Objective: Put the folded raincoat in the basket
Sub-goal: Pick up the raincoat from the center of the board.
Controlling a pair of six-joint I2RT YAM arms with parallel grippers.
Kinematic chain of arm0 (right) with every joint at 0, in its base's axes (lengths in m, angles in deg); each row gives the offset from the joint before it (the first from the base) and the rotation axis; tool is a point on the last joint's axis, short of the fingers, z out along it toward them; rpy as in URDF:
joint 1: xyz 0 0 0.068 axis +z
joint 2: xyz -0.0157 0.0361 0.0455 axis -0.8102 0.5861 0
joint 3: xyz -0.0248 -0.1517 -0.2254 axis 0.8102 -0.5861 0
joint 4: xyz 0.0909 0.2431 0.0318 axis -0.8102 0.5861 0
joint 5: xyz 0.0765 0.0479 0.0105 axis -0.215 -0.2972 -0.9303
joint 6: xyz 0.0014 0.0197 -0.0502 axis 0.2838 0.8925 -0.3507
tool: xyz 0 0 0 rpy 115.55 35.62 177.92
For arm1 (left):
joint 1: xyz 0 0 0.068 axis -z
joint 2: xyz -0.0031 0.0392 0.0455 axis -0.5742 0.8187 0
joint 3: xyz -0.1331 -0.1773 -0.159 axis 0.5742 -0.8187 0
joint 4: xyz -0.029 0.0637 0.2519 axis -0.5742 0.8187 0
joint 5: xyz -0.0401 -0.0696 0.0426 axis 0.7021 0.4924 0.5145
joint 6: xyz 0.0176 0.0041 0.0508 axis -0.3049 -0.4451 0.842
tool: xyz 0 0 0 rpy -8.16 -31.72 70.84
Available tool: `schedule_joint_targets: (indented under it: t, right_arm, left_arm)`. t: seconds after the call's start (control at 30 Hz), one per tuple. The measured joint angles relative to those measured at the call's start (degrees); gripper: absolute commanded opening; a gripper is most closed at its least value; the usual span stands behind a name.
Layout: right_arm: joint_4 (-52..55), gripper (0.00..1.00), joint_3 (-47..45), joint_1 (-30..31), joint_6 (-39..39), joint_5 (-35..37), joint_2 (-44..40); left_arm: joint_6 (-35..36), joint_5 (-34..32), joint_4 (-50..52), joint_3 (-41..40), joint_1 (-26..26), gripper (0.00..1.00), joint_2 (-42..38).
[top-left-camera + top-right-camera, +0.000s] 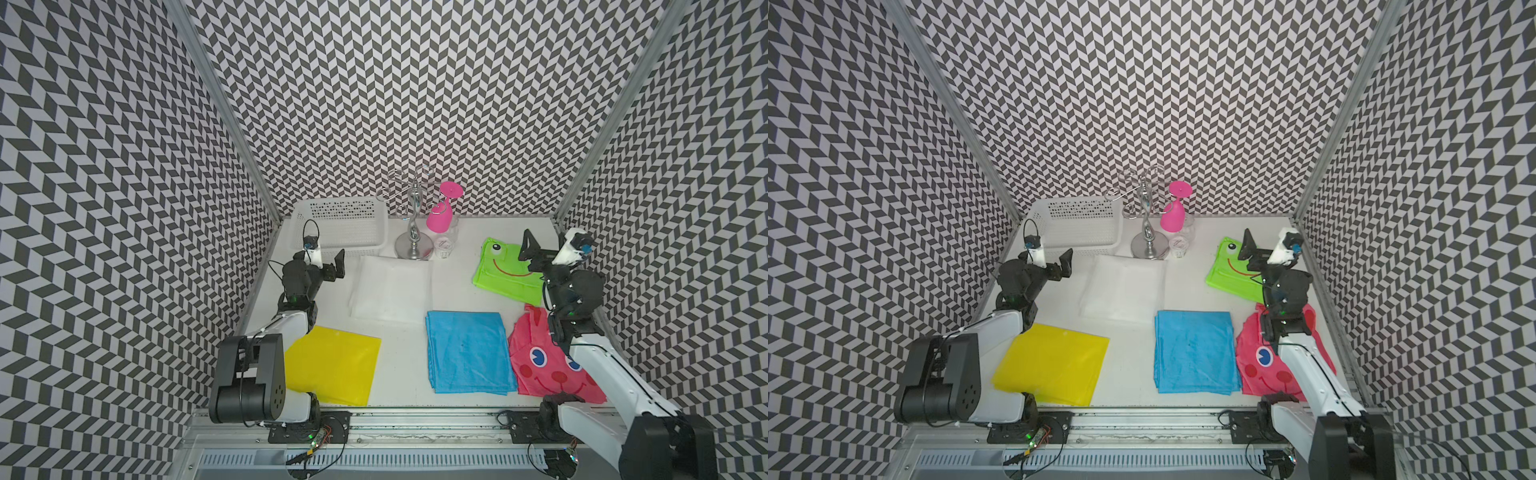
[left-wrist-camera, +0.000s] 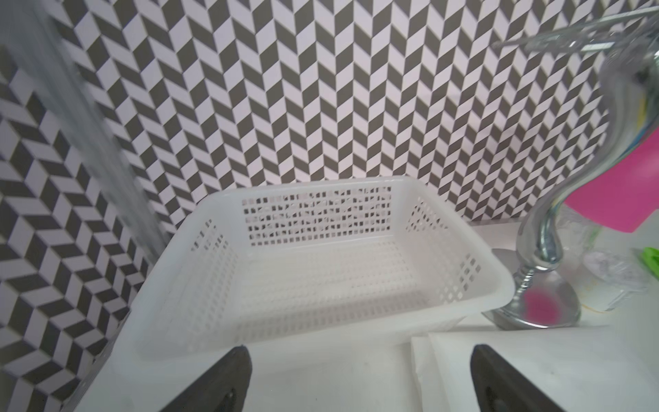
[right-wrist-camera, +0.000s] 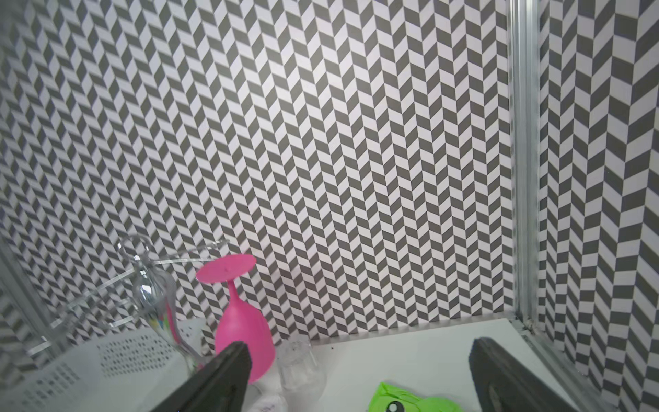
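The empty white perforated basket (image 1: 337, 216) (image 1: 1077, 214) (image 2: 317, 221) stands at the back left. Several folded raincoats lie flat on the white table: white (image 1: 390, 291) (image 2: 535, 356) just in front of the basket, yellow (image 1: 332, 361) front left, blue (image 1: 469, 353) front middle, green frog-faced (image 1: 505, 272) (image 3: 413, 401) at the right, pink (image 1: 536, 365) front right. My left gripper (image 1: 325, 262) (image 1: 1051, 262) (image 2: 360, 356) hovers open before the basket's near rim, beside the white raincoat's left corner. Over the green raincoat's right edge, my right gripper (image 1: 548, 249) (image 1: 1268, 247) (image 3: 359, 347) is open and holds nothing.
A silver wire glass stand (image 1: 412, 232) (image 2: 542, 257) sits right of the basket, with a pink goblet (image 1: 440, 216) (image 3: 242, 328) hanging upside down from it and a clear glass (image 1: 446, 245) beside its base. Patterned walls close in on three sides.
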Motion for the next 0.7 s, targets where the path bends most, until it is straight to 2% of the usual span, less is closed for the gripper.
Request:
schedule_joint_targets:
  t: [0.07,0.13,0.23,0.47,0.57,0.7]
  right_arm:
    - [4.52,0.99,2.25,-0.5,3.85,-2.12,0.28]
    - [8.79,0.91,3.34,-0.83,6.86,-6.71,2.14]
    - [13.88,0.89,4.2,2.16,9.9,-13.46,7.67]
    - [25.46,0.81,12.15,24.35,9.6,-17.68,24.63]
    - [26.93,0.81,14.67,28.11,9.88,-19.54,29.79]
    - [28.85,0.79,15.98,29.33,10.73,-20.85,34.84]
  left_arm:
    - [0.37,4.92,6.56,3.08,0.04,1.0,-1.29]
    - [1.07,10.1,11.91,4.42,0.22,1.0,-1.51]
    - [1.79,15.69,19.58,4.11,1.68,1.0,-0.37]
    - [1.57,17.75,29.68,3.82,5.35,0.96,7.63]
    - [1.33,18.23,31.56,3.93,5.62,0.96,9.38]
    - [0.87,17.29,32.2,3.93,7.34,0.91,9.44]
